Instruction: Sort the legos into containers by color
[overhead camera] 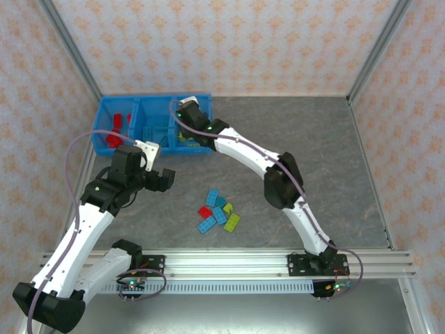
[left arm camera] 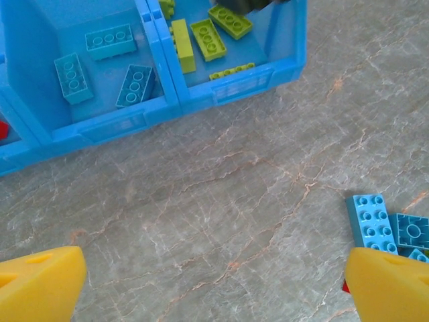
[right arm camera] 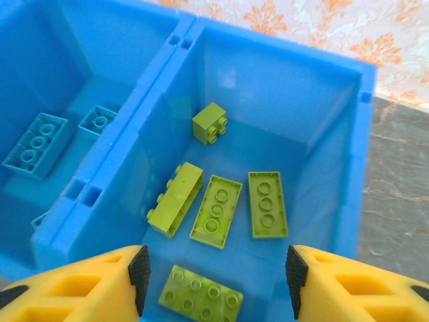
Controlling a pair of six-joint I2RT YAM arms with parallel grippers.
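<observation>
**Right tool** [right arm camera: 214, 275]: jaws partly open and still opening, nothing gripped. It hangs over the end bin of the containers [right arm camera: 348, 154], the rightmost compartment of the tray in the overhead view.
- Directly below the tool, between its yellow fingers [right arm camera: 87, 285], one lime green brick [right arm camera: 201, 295] lies flat on the bin floor. A gap shows on the right finger's side.
- Ahead of the tool, four more lime green legos [right arm camera: 216, 211] lie on the same floor. Three are long pieces lying side by side, the left one tipped on its side. A small square piece sits farther ahead, near the back wall.
- To the tool's left, past the thin dividing wall, the middle bin holds light blue legos [right arm camera: 35, 144].

**Left tool** [left arm camera: 214, 288]: jaws wide apart, empty. It hovers over bare tabletop [left arm camera: 221, 201].
- Ahead of the tool stands the near wall of the containers. The middle bin lies ahead and to its left, the green bin straight ahead.
- Just beside the right finger [left arm camera: 389, 285], loose light blue bricks [left arm camera: 372, 221] lie on the tabletop.
- In the overhead view the loose group [overhead camera: 217, 212] lies to the right of this tool and nearer the arm bases. It is mostly light blue, with one red piece and two lime green ones.
- Red legos [overhead camera: 119, 124] lie in the leftmost bin, ahead and to the left of this tool.
</observation>
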